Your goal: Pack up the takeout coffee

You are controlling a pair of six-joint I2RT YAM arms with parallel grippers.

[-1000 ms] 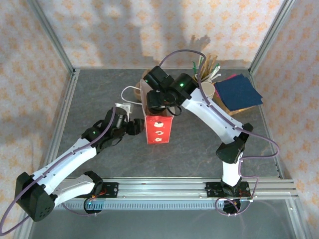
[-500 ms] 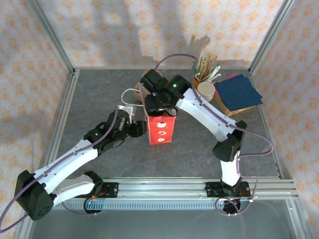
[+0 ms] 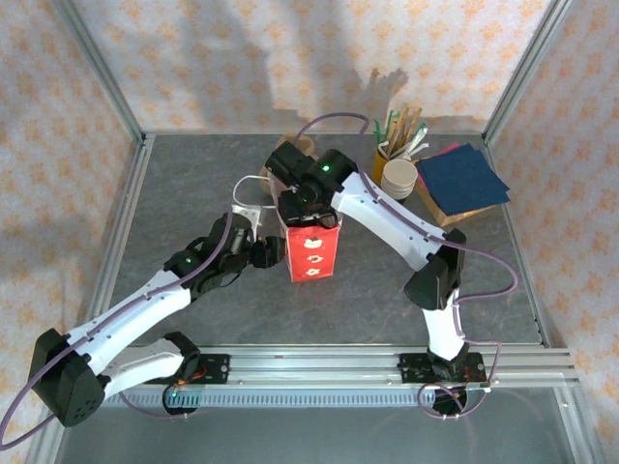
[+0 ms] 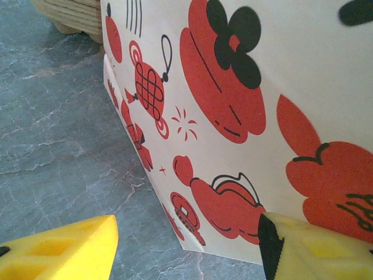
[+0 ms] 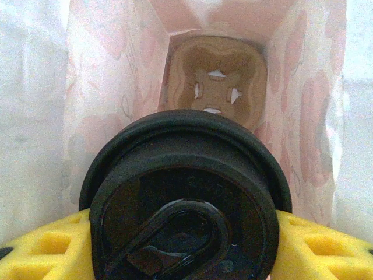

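L gripper [image 4: 187, 236]: jaws spread, lower corner of paper bag [image 3: 311, 253] btwn them. R gripper [image 5: 185, 245]: clamped both sides on takeout coffee's lid. Cup sits in bag mouth, above cardboard carrier [image 5: 217, 81] on bag floor.

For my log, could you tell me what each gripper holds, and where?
Right gripper grips the coffee by the sides of its lid, above the bag. Left gripper is open, holding nothing.
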